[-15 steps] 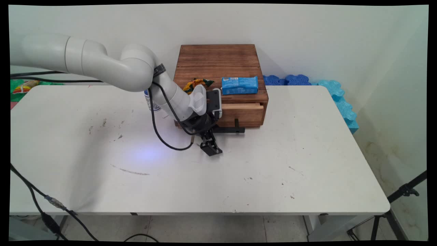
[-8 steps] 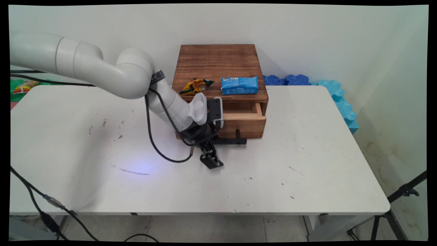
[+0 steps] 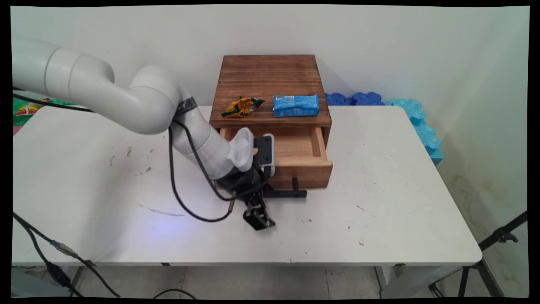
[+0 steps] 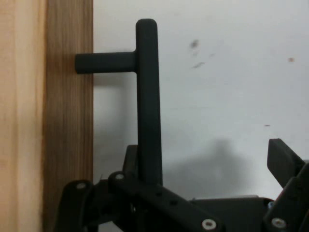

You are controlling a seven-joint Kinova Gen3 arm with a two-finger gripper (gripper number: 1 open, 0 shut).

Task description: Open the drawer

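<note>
The light wooden drawer (image 3: 301,162) of the brown wooden box (image 3: 270,76) has slid out much farther than a second ago. Its black bar handle (image 4: 147,101) sits between the black gripper's (image 3: 258,209) wide-spread fingers (image 4: 285,162), close against one.

A light wooden drawer (image 3: 301,162) stands open just beyond the gripper (image 4: 207,159), its black bar handle (image 4: 147,96) lying between the spread fingers (image 4: 282,157), close against one
</note>
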